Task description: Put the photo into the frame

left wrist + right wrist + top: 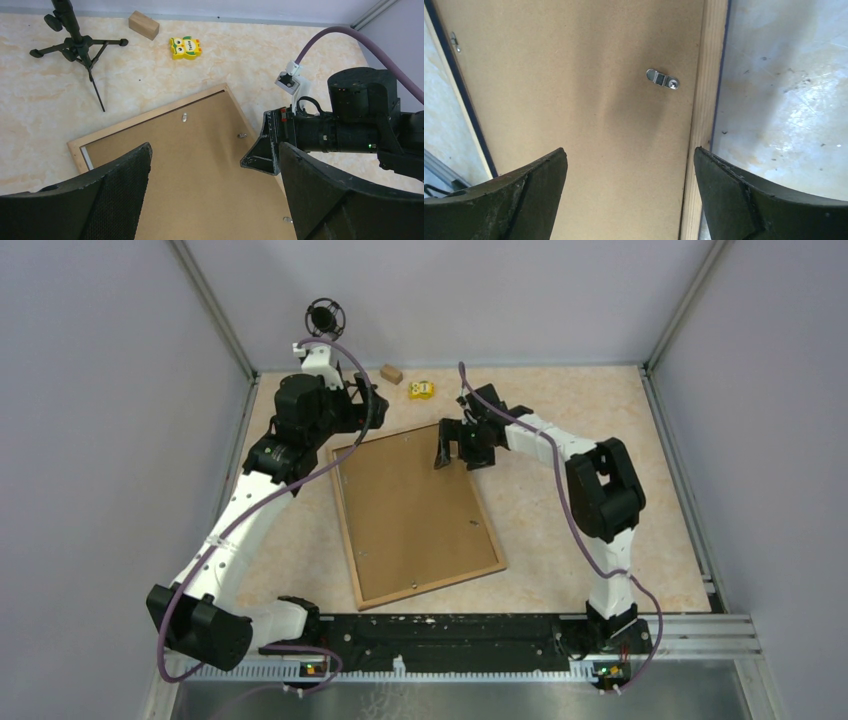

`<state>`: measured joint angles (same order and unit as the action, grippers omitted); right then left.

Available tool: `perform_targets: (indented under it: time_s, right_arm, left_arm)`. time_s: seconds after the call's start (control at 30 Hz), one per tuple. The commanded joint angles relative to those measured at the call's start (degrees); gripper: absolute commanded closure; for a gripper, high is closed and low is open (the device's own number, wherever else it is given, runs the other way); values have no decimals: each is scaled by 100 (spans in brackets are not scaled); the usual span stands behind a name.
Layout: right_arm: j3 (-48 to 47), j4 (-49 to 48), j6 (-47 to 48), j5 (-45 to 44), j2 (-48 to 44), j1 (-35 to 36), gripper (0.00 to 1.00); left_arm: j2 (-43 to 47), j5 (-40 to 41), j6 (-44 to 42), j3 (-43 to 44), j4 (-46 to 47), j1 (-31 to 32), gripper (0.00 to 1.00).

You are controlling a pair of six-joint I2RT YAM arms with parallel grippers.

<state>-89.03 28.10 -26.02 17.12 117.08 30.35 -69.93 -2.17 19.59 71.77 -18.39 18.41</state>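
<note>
The frame [347, 525] lies flat on the table with its light wood face up. The plain brown backing board [415, 510] fills it. The photo is hidden. My left gripper [368, 410] is open and empty, raised over the frame's far left corner; in its wrist view [215, 150] the backing board [200, 175] and the frame rim [75, 147] lie below. My right gripper [447, 448] is open and empty over the frame's far right part. In its wrist view [630, 152] its fingers straddle the wooden rim [704, 100], one over the backing board [574, 75].
A small wooden block [391, 373] and a yellow owl toy [421, 390] lie at the back of the table. A black mini tripod [325, 315] stands at the back left. Metal turn clips [662, 79] sit on the backing board. Walls enclose three sides.
</note>
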Motion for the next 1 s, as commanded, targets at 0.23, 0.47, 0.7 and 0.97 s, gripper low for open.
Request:
perform_targets:
  time_s: [0.23,0.47,0.7,0.97]
  right_arm:
    - [-198,247,661,-632,-794,98,4]
    - [1637,-1132,227,-599,-2139,888,4]
    - [2201,-1391,40,-1941,-2506,2882,6]
    - [2563,-1342,222,-3017,-2310,4409,19]
  left_arm:
    - [46,-73,44,-13,294,-64,1]
    - [138,-260,138,-8,313,-108,1]
    - [299,-195,126,-15,323,-131,1]
    - [543,-109,132,-52,357,-145,1]
